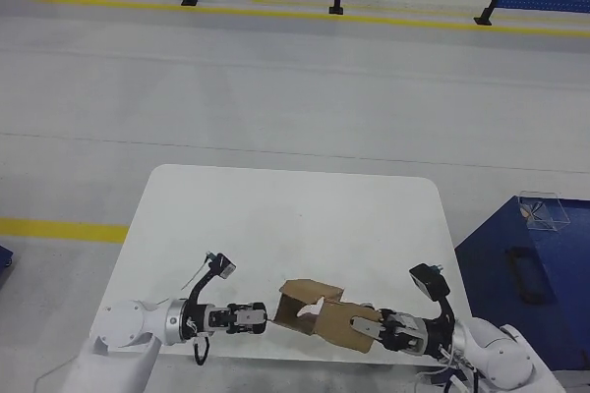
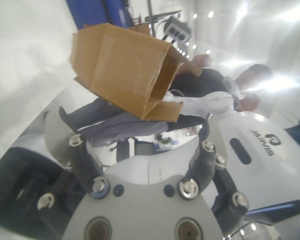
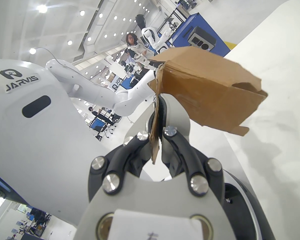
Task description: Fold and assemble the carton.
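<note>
Carton (image 1: 320,312) is opened into a tube, end flaps loose, at the desk's (image 1: 275,216) near edge. Your right gripper (image 3: 158,116) pinches one end flap. Your left gripper (image 1: 261,317) is spread, just beside the other end. Judging by this, closing the flaps is left.

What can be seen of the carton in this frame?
The carton is brown corrugated cardboard, creased, opened into a rough tube with loose, unfolded end flaps. It is tilted over the near part of the white table; contact with the tabletop is unclear. The right gripper is shut on one end flap. The left gripper is open beside the other, open end, not touching it.
</note>
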